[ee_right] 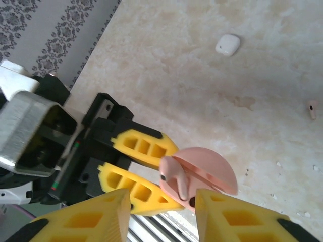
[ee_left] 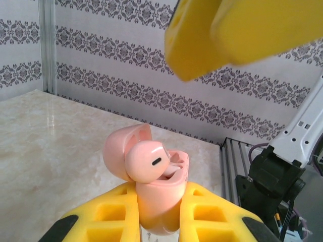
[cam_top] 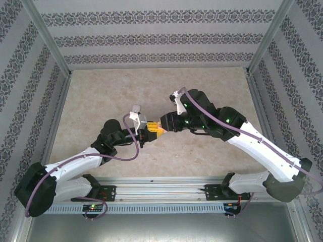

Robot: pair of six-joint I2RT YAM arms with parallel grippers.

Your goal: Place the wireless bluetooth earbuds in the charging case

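Charging case (ee_left: 160,204), pink, stands upright between the fingers of the left gripper (ee_left: 159,224), which press against its two sides. Its lid (ee_left: 118,148) is tilted back. One pink earbud (ee_left: 147,162) sits in the mouth of the case, its round head above the rim. The right gripper (ee_right: 162,197) hangs over the case with fingers apart. A white charging case and a pinkish earbud (ee_right: 312,109) lie on the table (ee_right: 166,60), well apart.
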